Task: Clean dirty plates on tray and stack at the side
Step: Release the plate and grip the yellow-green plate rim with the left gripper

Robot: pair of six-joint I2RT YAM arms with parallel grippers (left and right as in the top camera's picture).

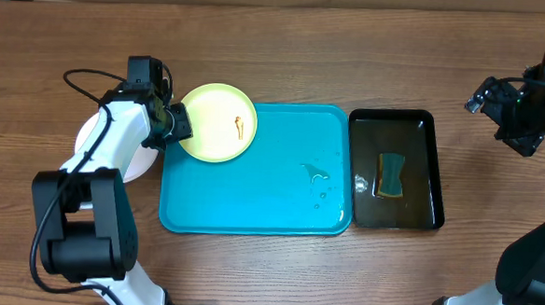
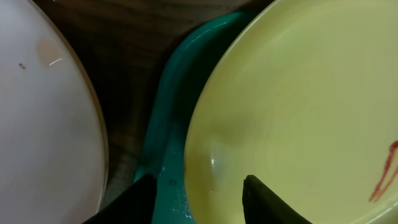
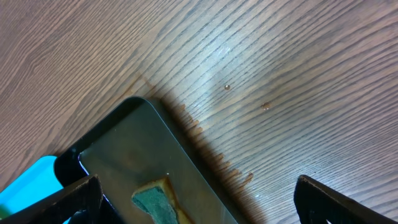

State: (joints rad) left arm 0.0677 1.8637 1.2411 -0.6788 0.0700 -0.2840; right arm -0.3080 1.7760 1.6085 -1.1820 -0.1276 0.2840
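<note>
Turquoise tray (image 1: 242,193): a large rectangular plastic tray with rounded corners and a raised rim is lying at the middle of the table; a few water drops (image 1: 316,175) are glinting on its right part.
Yellow-green plate (image 1: 213,121): one round, smooth, flat plate is sitting at the tray's far left corner, overlapping the rim and jutting past it.
Smear (image 1: 238,125): one small orange-brown streak is showing on that plate's right half.
White plate (image 1: 139,167): a round white plate is lying on the wood just left of the tray, partly hidden under the left arm; whether more are stacked there cannot be told.
Black tray (image 1: 414,123): a narrower, glossy rectangular tray is sitting just right of the turquoise one and looks wet inside.
Sponge (image 1: 391,175): one green and yellow sponge is lying in the black tray.
Left gripper (image 2: 198,180): its fingers are closing on the yellow-green plate's left edge, one above and one below the rim.
Right gripper (image 3: 198,186): its fingers are spreading wide, holding nothing, above the wood beside the black tray's corner.
Table (image 1: 353,45): brown wood with a streaked grain.
</note>
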